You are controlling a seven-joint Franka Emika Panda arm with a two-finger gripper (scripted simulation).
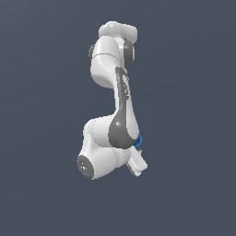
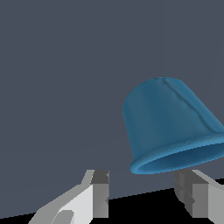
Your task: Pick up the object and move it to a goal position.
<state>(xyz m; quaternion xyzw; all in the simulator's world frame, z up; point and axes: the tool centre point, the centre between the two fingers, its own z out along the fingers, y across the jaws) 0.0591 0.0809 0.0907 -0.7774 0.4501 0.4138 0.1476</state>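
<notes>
Item: blue cup (image 2: 168, 124), the task object. Cup-like body with a flared rim, tilted in the wrist view; the rim sits nearest the fingers (image 2: 100, 192), off-centre toward one finger and not squarely in the gap. In the exterior view only a thin blue sliver (image 1: 138, 140) shows behind the lower arm, just beside the gripper (image 1: 137, 163).

Item: gripper (image 2: 142, 190). Fingers spread apart, released; no pad visibly pressing the cup. Whether either pad touches the rim cannot be told.

Item: desk. No edge or surface is distinguishable from the flat grey background in the exterior view; in the wrist view a straight edge borders a dark area at the bottom.

Step in hand, as judged: approach and alignment before the grasp; pick-up not yet done.

Next move calls for: centring the cup between the fingers, then clenching on its wall. Goal position not visible.
</notes>
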